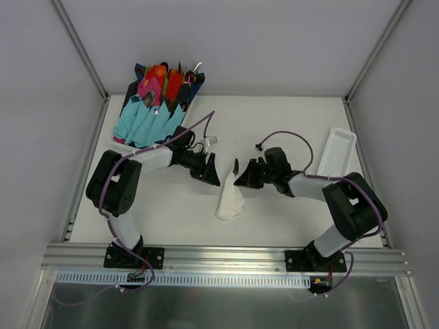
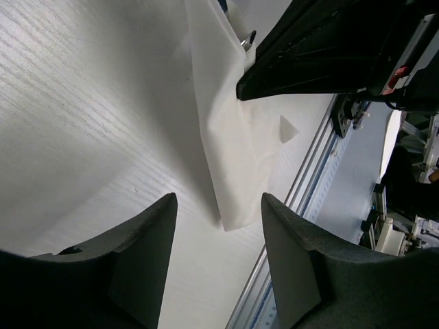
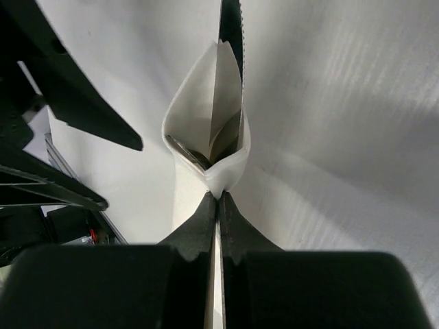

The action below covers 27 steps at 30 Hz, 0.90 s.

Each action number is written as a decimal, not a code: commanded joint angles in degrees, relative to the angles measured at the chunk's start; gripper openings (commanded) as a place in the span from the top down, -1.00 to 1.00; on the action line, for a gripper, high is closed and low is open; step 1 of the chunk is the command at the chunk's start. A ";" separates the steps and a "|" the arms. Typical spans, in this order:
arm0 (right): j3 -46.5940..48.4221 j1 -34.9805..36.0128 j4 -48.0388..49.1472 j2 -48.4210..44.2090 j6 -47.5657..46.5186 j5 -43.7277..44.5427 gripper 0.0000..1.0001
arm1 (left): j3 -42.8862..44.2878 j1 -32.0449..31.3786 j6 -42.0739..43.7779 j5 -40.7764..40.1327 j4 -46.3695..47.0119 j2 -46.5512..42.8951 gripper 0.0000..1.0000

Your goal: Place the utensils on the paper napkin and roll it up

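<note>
Currently I see a white tbl [image 1: 288,123] w/ faint grain, grey walls [image 1: 226,41] around; the paper napkin [image 1: 230,202] sits rumpled mid-tbl btwn the arms. The right wrist cam shows the utensils [image 3: 186,152], dark inside its fold; right gripper [image 3: 219,199] fingers pressed together, pinching the napkin's edge; left gripper [image 2: 218,202] fingers spread, holding nothing.

One paper napkin [image 1: 230,202], one white tray [image 1: 339,152], one heap of coloured bundles [image 1: 154,113], plus the left gripper [image 1: 211,175] and right gripper [image 1: 241,177].

Directly ahead of the left gripper [image 1: 211,177], the right gripper [image 1: 238,177] and the bunched paper napkin [image 1: 230,202] block passage. Bare table [image 1: 171,209] lies open on the far and near sides of both grippers.
</note>
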 commanded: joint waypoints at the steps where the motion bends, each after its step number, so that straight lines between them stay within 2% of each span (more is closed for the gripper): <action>1: -0.62 -0.01 6.99 -3.30 0.34 -3.02 1.00 | -0.46 0.06 3.35 4.30 2.29 1.07 -0.06; 10: -1.51 0.08 11.56 -4.45 1.58 -6.89 1.00 | -3.45 -0.99 4.49 8.43 11.87 0.64 -0.11; 13: -1.86 0.08 13.40 -4.45 2.28 -8.12 1.00 | -3.80 -2.84 7.03 8.00 13.64 0.46 -0.13; 20: -3.26 0.26 16.66 -4.89 3.07 -9.97 1.00 | -4.24 -3.55 5.90 5.54 18.73 1.96 -0.12; 27: -3.53 0.35 18.06 -4.98 3.51 -11.29 1.00 | -4.86 -3.72 4.58 10.88 24.01 2.22 -0.08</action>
